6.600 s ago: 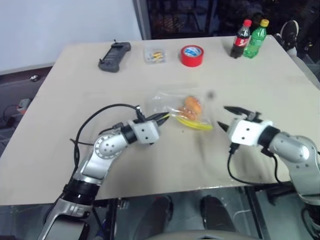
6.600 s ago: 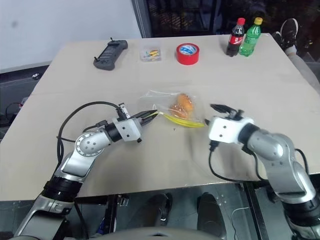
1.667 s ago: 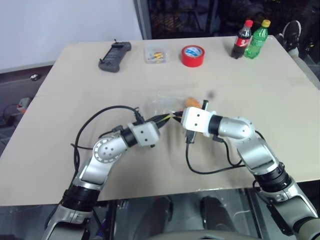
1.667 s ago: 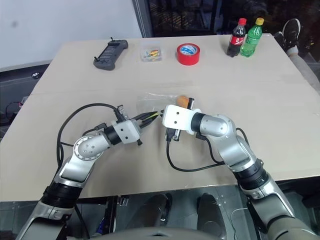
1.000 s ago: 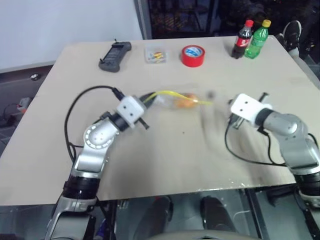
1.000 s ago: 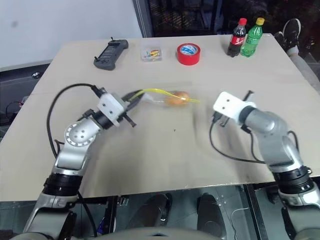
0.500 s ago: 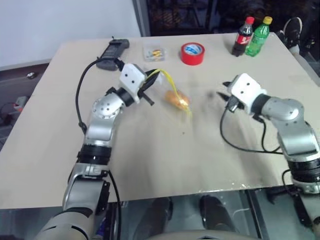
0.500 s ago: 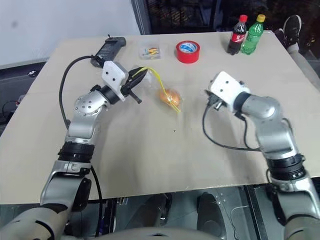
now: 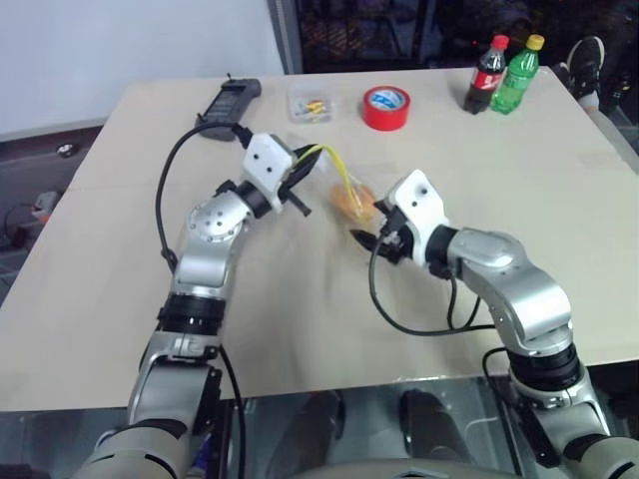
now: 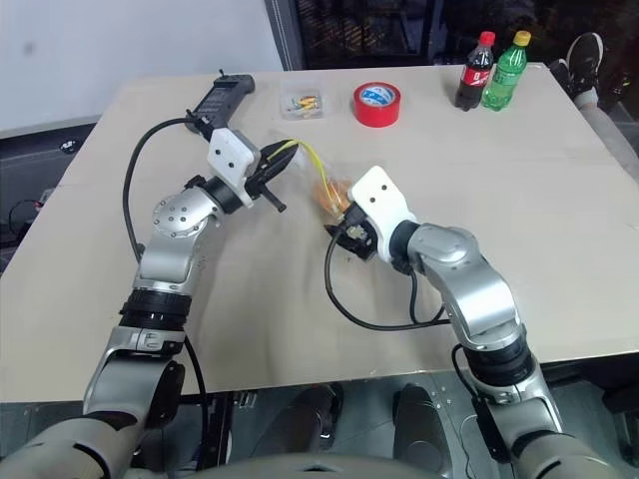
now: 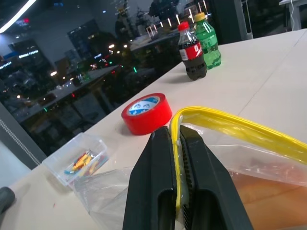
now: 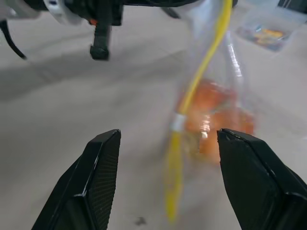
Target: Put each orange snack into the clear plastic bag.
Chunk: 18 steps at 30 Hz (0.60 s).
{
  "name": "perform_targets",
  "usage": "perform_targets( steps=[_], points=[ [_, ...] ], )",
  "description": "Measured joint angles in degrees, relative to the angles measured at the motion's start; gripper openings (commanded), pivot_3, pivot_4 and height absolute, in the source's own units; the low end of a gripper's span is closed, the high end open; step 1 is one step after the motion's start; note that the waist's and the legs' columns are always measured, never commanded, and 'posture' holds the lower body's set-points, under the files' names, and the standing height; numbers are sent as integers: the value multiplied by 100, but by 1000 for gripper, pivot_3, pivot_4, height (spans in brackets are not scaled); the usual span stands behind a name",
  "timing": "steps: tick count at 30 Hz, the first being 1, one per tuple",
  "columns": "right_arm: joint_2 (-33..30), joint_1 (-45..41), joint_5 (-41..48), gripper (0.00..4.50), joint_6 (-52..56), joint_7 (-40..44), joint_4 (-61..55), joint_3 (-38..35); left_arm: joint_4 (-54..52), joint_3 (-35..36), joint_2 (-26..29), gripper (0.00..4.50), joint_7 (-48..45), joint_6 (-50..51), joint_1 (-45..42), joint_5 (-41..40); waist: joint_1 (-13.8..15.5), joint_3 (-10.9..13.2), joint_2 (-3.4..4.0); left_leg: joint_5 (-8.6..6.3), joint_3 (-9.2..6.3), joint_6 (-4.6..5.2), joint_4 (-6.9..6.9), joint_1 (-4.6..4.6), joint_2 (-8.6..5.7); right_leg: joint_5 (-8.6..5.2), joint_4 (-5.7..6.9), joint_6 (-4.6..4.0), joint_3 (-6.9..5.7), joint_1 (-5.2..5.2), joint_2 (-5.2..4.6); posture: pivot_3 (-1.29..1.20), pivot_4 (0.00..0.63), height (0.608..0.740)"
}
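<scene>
My left gripper [image 9: 314, 154] is shut on the yellow strip [image 11: 225, 120] of the clear plastic bag [image 9: 345, 192] and holds it up above the table. The bag hangs down from the strip. The orange snacks [image 12: 214, 114] lie inside, at its bottom; they blur together, so I cannot tell them apart. My right gripper [image 9: 367, 226] is open just below and right of the bag. In the right wrist view its fingers [image 12: 102, 178] stand on either side of the hanging bag, apart from it.
At the table's far edge stand a red tape roll [image 9: 384, 108], a small clear box [image 9: 309, 106], a black controller [image 9: 226, 103] and two bottles [image 9: 486, 76]. Black cables loop from both wrists over the tan tabletop [image 9: 300, 319].
The left gripper has lifted the bag off the table and holds it higher. The right gripper has swung left to the bag and has opened.
</scene>
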Motion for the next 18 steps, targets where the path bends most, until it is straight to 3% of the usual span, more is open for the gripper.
perform_targets(
  steps=[5,10,18],
  points=[
    [152,-108,90,3259,80,-266,258,4,-171,-1,-1,0,30,42,36,1,-9,0,0,0,3,0,0,0,0,0,7,0,3,-6,0,0,150,740],
    [202,-181,121,1051,73,-404,422,46,-227,-1,0,0,46,122,111,1,-25,0,0,0,11,-1,1,0,0,0,21,0,12,-14,0,0,150,740],
    [258,-322,186,1051,20,-492,574,77,-251,-1,1,0,52,159,117,1,-80,0,0,1,11,-1,4,0,-1,0,27,0,13,-15,0,0,150,740]
  ],
)
